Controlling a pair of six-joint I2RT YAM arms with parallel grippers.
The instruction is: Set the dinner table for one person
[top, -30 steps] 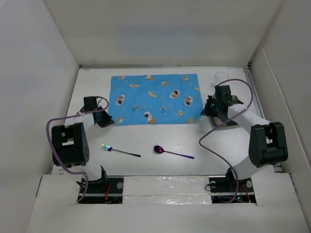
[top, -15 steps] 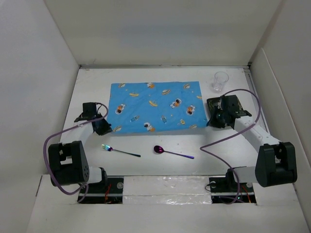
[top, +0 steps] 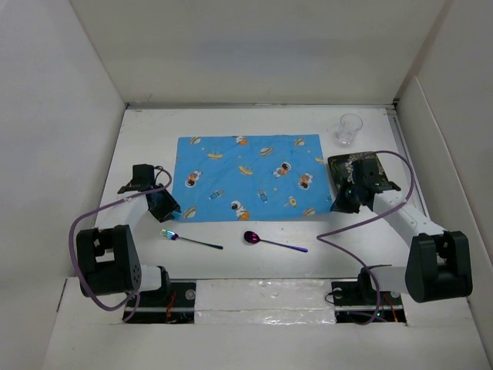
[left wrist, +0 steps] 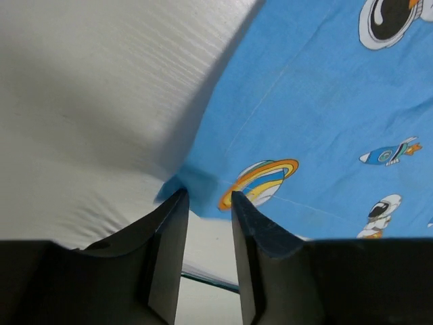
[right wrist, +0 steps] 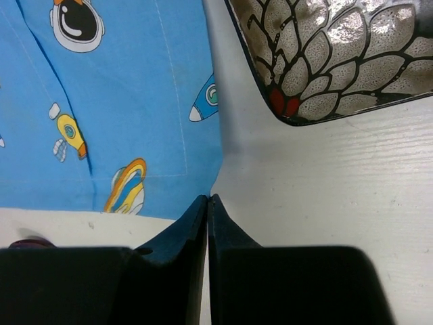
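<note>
The dinner table (top: 146, 131) is stretching out white and flat between the white wall panels, and a blue mat (top: 246, 176) printed with astronauts and rockets is lying spread on it, toward the far side.

The left gripper (top: 171, 210) is hanging low at the mat's near left corner. In its wrist view, the left gripper (left wrist: 206, 196) is holding its fingers a little apart. The tip of the mat's corner is sitting right at the mouth of that gap, with bare table showing between the fingers lower down.

The right gripper (top: 339, 204) is reaching down at the mat's near right corner. Seen close, the right gripper (right wrist: 208, 198) is keeping its fingers pressed together with only a hairline between them. The tips are meeting the mat's corner, but I cannot tell whether any cloth is caught there.

A dark tray (top: 343, 166) with a silvery petal pattern is resting just beside the mat's right edge, partly under the right arm. A clear glass (top: 350, 129) is standing upright off the mat's far right corner. On the near side of the mat, a fork (top: 189, 239) is lying toward the left and a spoon (top: 273, 243) toward the middle, both apart from the cloth.
</note>
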